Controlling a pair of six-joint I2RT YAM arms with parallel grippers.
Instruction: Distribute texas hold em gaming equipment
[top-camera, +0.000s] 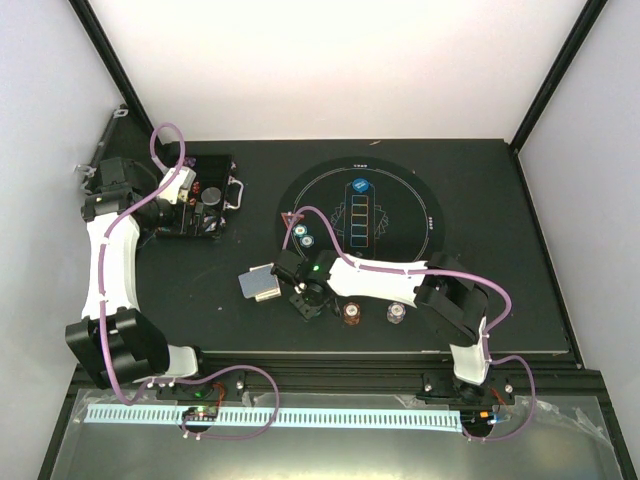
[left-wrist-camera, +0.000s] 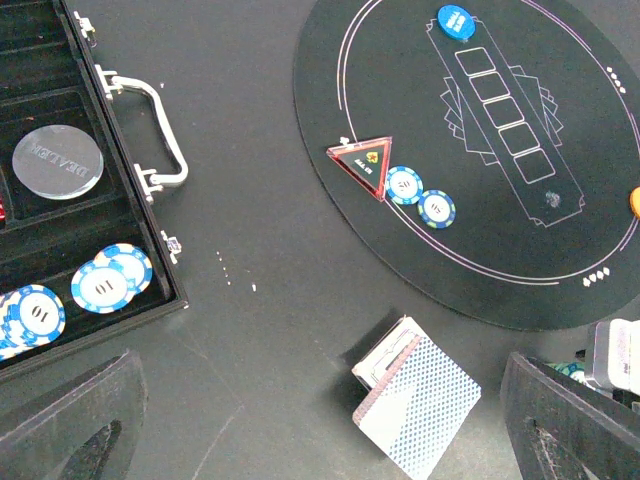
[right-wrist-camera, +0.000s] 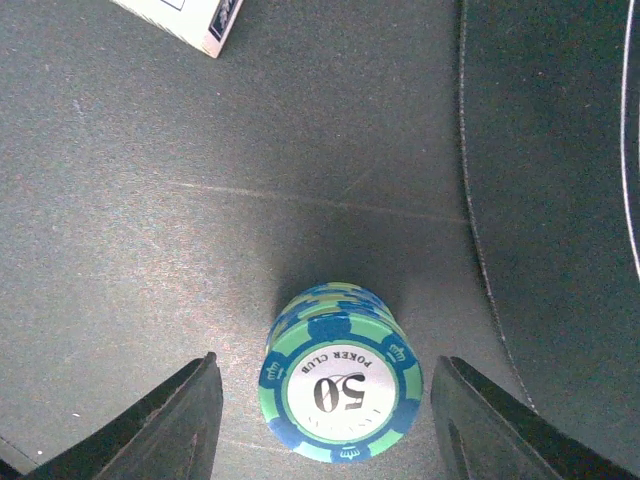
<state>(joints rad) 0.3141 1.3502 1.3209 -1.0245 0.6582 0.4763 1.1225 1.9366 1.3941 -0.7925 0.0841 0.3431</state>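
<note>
A stack of teal 50 poker chips (right-wrist-camera: 340, 385) stands on the table between the open fingers of my right gripper (right-wrist-camera: 325, 430), not touched by either; the gripper (top-camera: 305, 298) hides it from the top camera. A deck of grey-blue-backed cards (top-camera: 260, 283) lies just left of it, also in the left wrist view (left-wrist-camera: 415, 400). Two teal chips (left-wrist-camera: 420, 197) and a blue button (left-wrist-camera: 455, 20) lie on the round mat (top-camera: 400, 190). Red-brown chips (top-camera: 351, 313) and white chips (top-camera: 397, 314) stand near the front edge. My left gripper (top-camera: 185, 185) is open and empty, above the case.
The open black case (left-wrist-camera: 60, 250) with a metal handle (left-wrist-camera: 160, 130) holds blue-white chips (left-wrist-camera: 105, 285) and a clear dealer disc (left-wrist-camera: 57, 160). A red triangular marker (left-wrist-camera: 362, 163) sits at the mat's left rim. An orange button (left-wrist-camera: 635, 200) shows at the right edge.
</note>
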